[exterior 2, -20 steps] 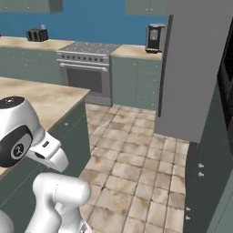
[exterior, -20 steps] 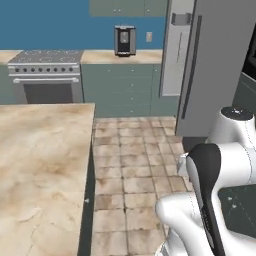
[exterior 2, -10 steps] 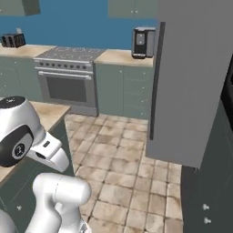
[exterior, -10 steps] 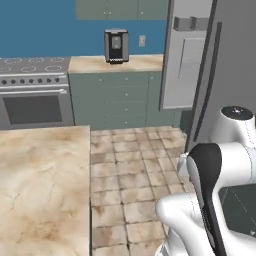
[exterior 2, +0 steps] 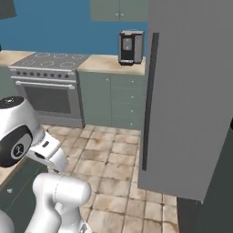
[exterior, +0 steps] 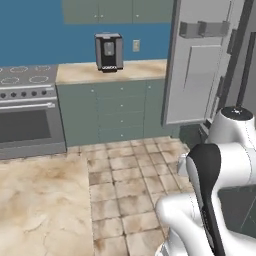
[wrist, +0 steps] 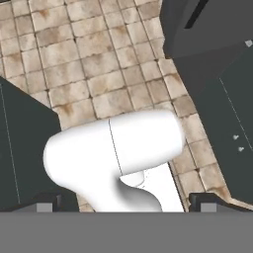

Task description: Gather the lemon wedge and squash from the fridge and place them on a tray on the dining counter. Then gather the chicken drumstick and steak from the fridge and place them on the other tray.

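Observation:
The tall grey fridge (exterior: 200, 65) stands with a door open at the right of the left base view. It looms large and close in the right base view, fridge (exterior 2: 191, 91). In the hand view my gripper (wrist: 126, 204) points down at the tiled floor. Its two dark fingertips (wrist: 47, 203) sit far apart at the bottom corners, open, with nothing held between them. The beige marble dining counter (exterior: 40, 205) lies at the lower left, beside my arm.
A steel stove (exterior: 25, 110) (exterior 2: 50, 86) and a coffee machine (exterior: 109, 51) (exterior 2: 130, 47) on a green cabinet run line the back wall. Tiled floor (exterior: 130, 170) stretches between the dining counter and the fridge. Dark cabinet fronts (wrist: 222, 94) flank the hand view.
The whole picture has shifted: the base has driven closer to the back wall and the fridge, which look larger now. The arm holds the same pose.

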You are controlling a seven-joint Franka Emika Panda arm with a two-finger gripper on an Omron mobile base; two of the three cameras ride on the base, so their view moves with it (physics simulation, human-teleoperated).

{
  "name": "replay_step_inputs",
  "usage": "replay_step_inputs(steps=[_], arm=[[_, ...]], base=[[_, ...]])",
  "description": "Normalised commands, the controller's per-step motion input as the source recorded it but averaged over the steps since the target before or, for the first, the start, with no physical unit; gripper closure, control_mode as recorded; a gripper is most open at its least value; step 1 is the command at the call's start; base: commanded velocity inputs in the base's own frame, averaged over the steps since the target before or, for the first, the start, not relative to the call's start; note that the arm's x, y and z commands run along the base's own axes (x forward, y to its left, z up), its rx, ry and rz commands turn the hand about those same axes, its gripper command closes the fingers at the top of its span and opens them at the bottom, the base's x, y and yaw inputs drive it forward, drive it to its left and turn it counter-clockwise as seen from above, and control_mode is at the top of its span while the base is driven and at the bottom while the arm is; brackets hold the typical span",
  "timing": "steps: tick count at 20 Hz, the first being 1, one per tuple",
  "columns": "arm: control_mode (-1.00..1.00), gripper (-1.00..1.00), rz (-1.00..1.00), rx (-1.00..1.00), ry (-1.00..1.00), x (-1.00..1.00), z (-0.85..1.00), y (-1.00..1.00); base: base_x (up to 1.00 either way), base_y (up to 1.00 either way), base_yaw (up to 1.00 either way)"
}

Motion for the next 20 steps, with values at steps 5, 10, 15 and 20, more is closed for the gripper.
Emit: replay_step_inputs(steps=[5, 10, 15, 20], arm=[[1.00, -1.00, 0.00, 0.00, 0.00, 0.00, 0.00, 0.00], [1.00, -1.00, 0.00, 0.00, 0.00, 0.00, 0.00, 0.00], [1.00, -1.00, 0.00, 0.00, 0.00, 0.00, 0.00, 0.00], [1.00, -1.00, 0.00, 0.00, 0.00, 0.00, 0.00, 0.00]], base=[[0.73, 0.31, -0.23], [0.50, 0.36, -0.30], [0.52, 0.37, -0.29], [0.61, 0.31, -0.29]])
